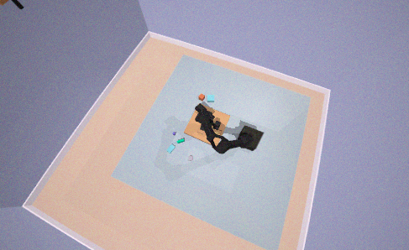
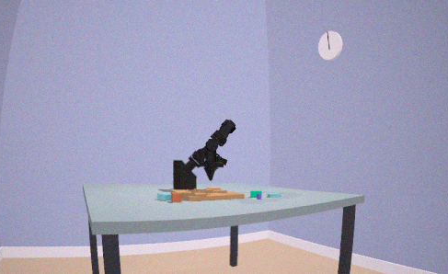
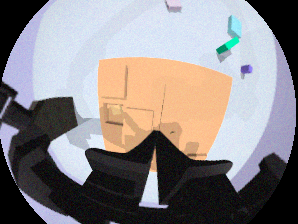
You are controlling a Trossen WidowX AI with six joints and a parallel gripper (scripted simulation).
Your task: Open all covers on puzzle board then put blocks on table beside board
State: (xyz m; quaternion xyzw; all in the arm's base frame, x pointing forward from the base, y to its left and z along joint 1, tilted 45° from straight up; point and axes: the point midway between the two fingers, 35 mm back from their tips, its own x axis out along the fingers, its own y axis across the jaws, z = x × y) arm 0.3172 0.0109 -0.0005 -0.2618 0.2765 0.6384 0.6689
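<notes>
The orange puzzle board (image 1: 191, 128) (image 2: 220, 197) (image 3: 195, 90) lies flat. In the wrist view a square well (image 3: 114, 120) shows at its left, a flat cover (image 3: 113, 80) lies above it, and a thin slot runs mid-board; a pale patch shows in the well, unclear what. My gripper (image 2: 211, 178) (image 3: 156, 133) is shut and empty above the board, hiding its near part. On the table beside the board lie an orange block (image 1: 201, 96) (image 2: 177, 197), a cyan block (image 1: 211, 98) (image 2: 164, 196), a green block (image 1: 180, 140) (image 2: 256, 194) (image 3: 231, 44) and a purple block (image 1: 174, 133) (image 2: 258, 197) (image 3: 246, 69).
A flat cyan piece (image 1: 170, 148) (image 2: 274, 195) (image 3: 234, 26) and a pink piece (image 1: 191, 158) (image 3: 173, 5) also lie on the table. The dark arm base (image 1: 251, 138) (image 2: 184, 176) stands beside the board, and the arm reaches over it.
</notes>
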